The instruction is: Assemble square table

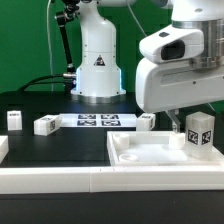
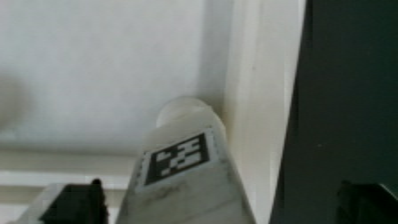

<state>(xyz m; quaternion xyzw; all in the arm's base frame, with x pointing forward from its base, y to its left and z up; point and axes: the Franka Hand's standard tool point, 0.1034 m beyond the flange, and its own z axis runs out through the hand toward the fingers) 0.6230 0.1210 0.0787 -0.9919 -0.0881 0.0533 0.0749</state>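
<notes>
Here leg (image 2: 185, 150) upright in top (image 2: 89, 70) corner; pincer (image 2: 217, 203) straddles it, jaws spread.

White arm (image 1: 98, 50), black-tipped tool (image 2: 217, 205)

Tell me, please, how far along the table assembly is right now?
Early. Done: no leg is clearly attached yet. In hand: one leg stands at a corner of the top, between the open gripper's fingers, which do not touch it. Left: three loose legs lie near the marker board.
</notes>
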